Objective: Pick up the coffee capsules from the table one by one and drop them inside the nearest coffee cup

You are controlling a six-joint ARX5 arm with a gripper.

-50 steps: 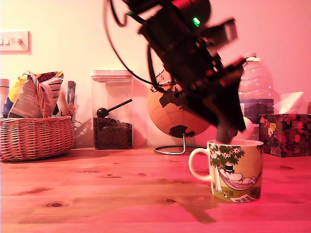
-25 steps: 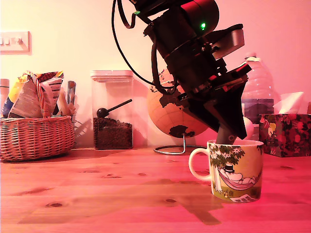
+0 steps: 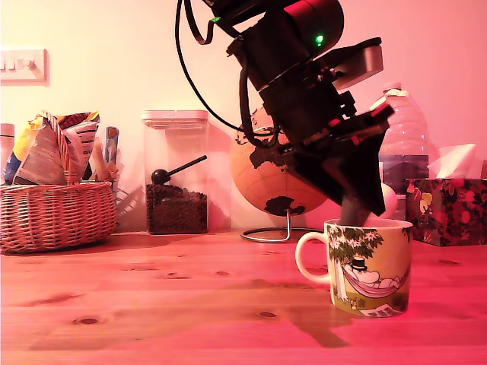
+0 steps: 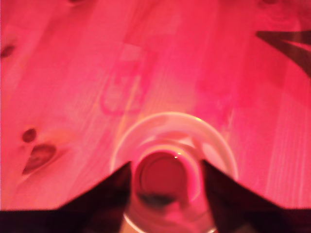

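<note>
1. A black robot arm is reaching down from the top of the exterior view, its gripper [image 3: 356, 209] hanging directly over the coffee cup [image 3: 369, 266], with its tip just at the rim.
2. The coffee cup, a cream mug printed with green leaves and a figure in a pink hammock, is standing upright on the table [image 3: 152, 304] toward the exterior view's right, its handle pointing to that view's left.
3. In the wrist view, the two dark fingers [image 4: 104, 189] are sitting on either side of a round coffee capsule [image 4: 163, 177], which is showing inside the ring of the cup's rim [image 4: 146, 124].
4. The fingers appear to be opening around the coffee capsule, though the wrist picture is blurred and contact is hard to confirm.
5. Behind, along the wall, a wicker basket [image 3: 53, 213], a clear jar [image 3: 176, 175] with a scoop, a globe [image 3: 266, 179], a water bottle [image 3: 403, 144] and a tissue box [image 3: 449, 209] are standing.
</note>
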